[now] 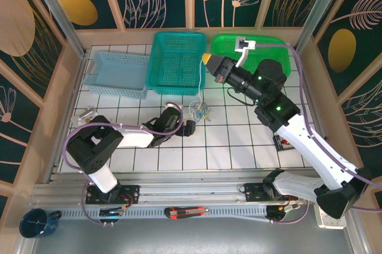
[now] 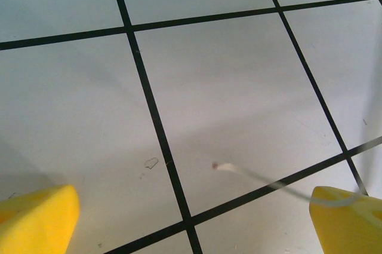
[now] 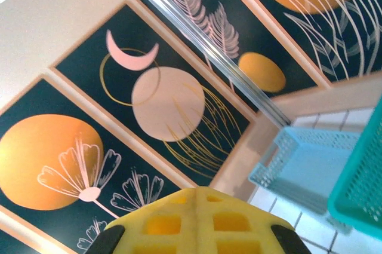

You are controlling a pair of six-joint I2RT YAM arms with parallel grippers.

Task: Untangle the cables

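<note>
white tiled table [image 1: 239, 146], teal basket [image 1: 177, 63] at its far edge. right arm reaches up and forward beside that basket, right gripper [image 1: 207, 60] pinched shut on a whitish strand [image 1: 198, 86] that runs down to the cables [image 1: 200, 110] mid-table. left arm folded low, left gripper [image 1: 188, 127] spread wide just beside the bundle, holding nothing. risk: bundle unpinned, so a lift may drag the whole knot or slip the strand.

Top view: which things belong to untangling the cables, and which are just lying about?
Job: cable bundle; white cable rising from it; right gripper, shut on it.
Lying about: blue mug; red-black tool; teal basket; light-blue basket; green basket.
</note>
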